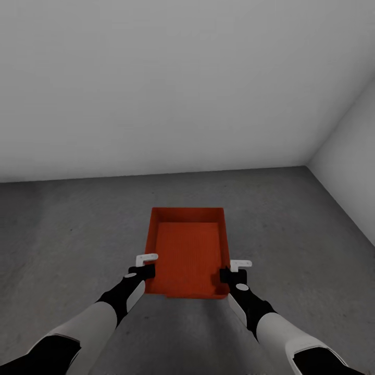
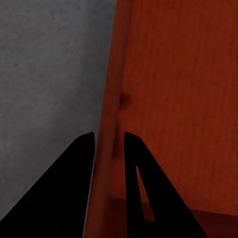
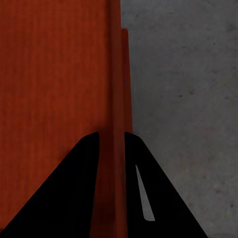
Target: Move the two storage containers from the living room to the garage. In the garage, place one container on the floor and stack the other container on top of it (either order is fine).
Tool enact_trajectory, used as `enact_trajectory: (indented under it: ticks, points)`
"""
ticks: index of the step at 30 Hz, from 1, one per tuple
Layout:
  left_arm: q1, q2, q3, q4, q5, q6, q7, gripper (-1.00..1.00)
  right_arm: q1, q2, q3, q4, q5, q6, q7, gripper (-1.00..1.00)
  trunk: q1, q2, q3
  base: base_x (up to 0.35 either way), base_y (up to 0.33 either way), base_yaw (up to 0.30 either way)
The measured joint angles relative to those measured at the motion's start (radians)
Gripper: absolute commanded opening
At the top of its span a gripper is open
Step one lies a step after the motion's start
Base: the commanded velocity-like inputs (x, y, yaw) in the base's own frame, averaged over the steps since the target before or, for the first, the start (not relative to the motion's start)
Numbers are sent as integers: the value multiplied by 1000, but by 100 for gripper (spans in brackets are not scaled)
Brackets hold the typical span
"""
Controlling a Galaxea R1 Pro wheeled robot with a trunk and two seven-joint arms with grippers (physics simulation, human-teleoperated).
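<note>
A red-orange open-topped storage container (image 1: 190, 255) sits low over the dark concrete floor (image 1: 73, 234) of the garage, straight ahead of me. My left gripper (image 1: 147, 268) is shut on its left wall near the close corner, and my right gripper (image 1: 229, 272) is shut on its right wall. In the left wrist view the black fingers (image 2: 74, 188) straddle that wall of the container (image 2: 173, 99). The right wrist view shows the right gripper (image 3: 111, 135) pinching the other wall. A thin red-orange strip (image 3: 127, 74) shows just outside this wall, as from a second container underneath, though I cannot tell for sure.
A white back wall (image 1: 156, 78) meets the floor a little beyond the container. A second white wall (image 1: 354, 177) closes the right side. Bare concrete (image 1: 291, 224) stretches left and right of the container.
</note>
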Motion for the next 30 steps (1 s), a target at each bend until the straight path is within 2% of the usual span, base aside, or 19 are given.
enact_trajectory:
  ticks: [8,16,30]
  points:
    - [0,0,0,0,0,0,0,-100,0,0,0,0,0,0,0,-100,0,0,0,7,0,0]
    - [0,0,1,0,-1,0,0,-100,0,0,0,0,0,0,0,-100,0,0,0,128,0,0]
    - [0,0,1,1,-1,0,0,-100,0,0,0,0,0,1,0,-100,0,0,0,4,0,0]
